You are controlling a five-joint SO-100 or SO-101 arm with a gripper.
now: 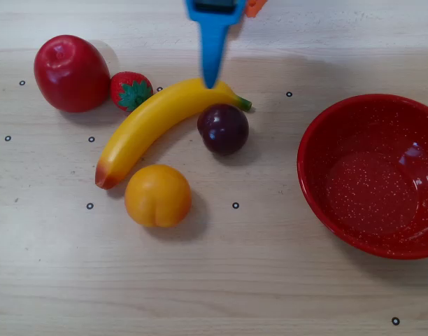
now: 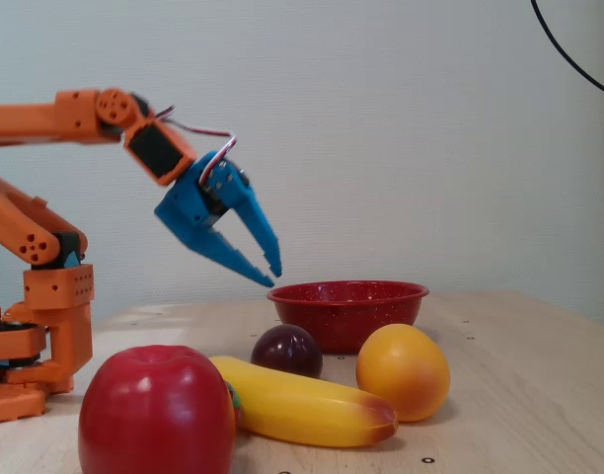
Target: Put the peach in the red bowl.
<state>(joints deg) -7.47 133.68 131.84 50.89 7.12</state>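
Peach near and left of the fingers — banana between them.

The peach (image 1: 158, 195) sits on the table, just near of the banana (image 1: 154, 122) and left of the plum (image 1: 224, 129), with the red bowl (image 1: 319, 203) well apart at right in the overhead view. The gripper (image 2: 266, 272) hangs in the air above the banana's far end — fingers slightly parted, holding nothing — so the reach runs nearward and a little left, over the banana.

The peach (image 1: 158, 195) is orange-yellow. The red bowl (image 1: 373, 175) is shiny red with tiny white dots inside. The gripper (image 2: 272, 272) is blue on an orange arm (image 2: 45, 178). The banana (image 1: 154, 124) is yellow, the plum (image 1: 224, 129) dark purple, the apple (image 1: 70, 73) red. The worktop (image 1: 256, 280) is pale wood.
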